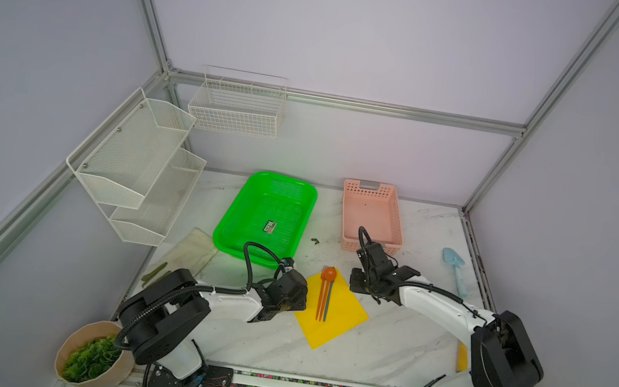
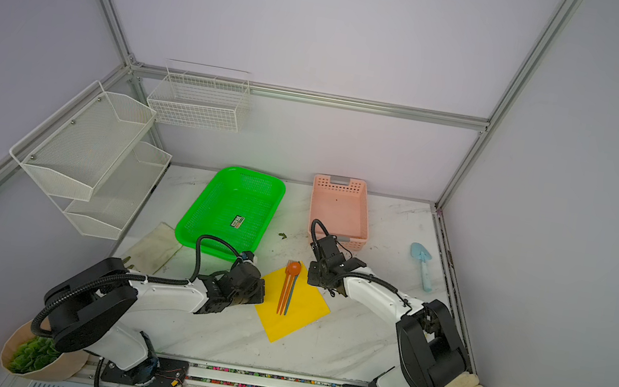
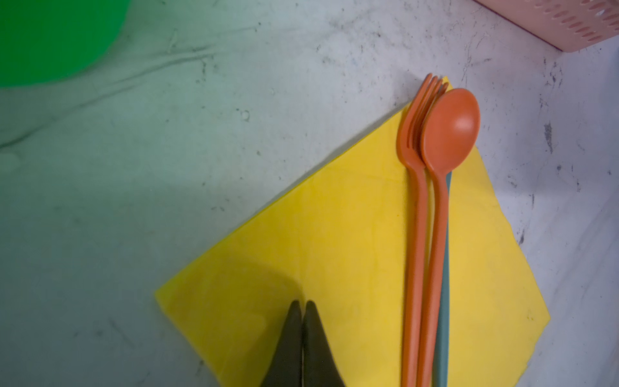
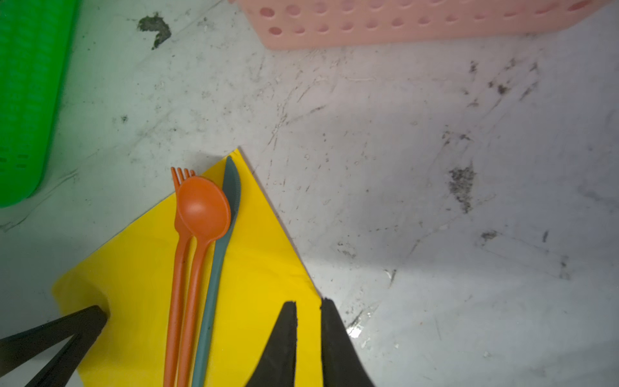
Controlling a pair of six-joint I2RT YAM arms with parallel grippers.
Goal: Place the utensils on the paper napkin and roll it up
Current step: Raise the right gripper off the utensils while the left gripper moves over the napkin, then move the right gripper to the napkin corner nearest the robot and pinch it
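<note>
While the paper napkin (image 1: pixel 342 322) lies as a flat yellow diamond near the middle of the marble table (image 1: pixel 391 355) in both top views, the utensils (image 1: pixel 323 302) rest on it in a tight bundle that runs from 12 o'clock to 6 o'clock, heads toward the napkin's 12 o'clock corner. The orange spoon (image 4: pixel 204 207) has its bowl lying over the head of the orange fork (image 4: pixel 179 254), whose tines poke past the paper's edge onto the table. The teal knife (image 4: pixel 217 268) lies touching the spoon on its 3 o'clock side, with its tip just short of that corner. At the napkin's 9 o'clock corner the left gripper (image 3: pixel 303 303) has its jaws pressed together, tips just inside the corner; whether any paper is caught between them cannot be told. At the 2 o'clock edge the right gripper (image 4: pixel 308 301) has its jaws a narrow gap apart, one finger over the yellow, the other over bare table, holding nothing that shows. From the napkin, a green basket (image 1: pixel 232 207) stands at 10 o'clock, a pink basket (image 1: pixel 348 243) at 1 o'clock, and a light blue shovel (image 1: pixel 455 268) at 2 o'clock, well apart.
</note>
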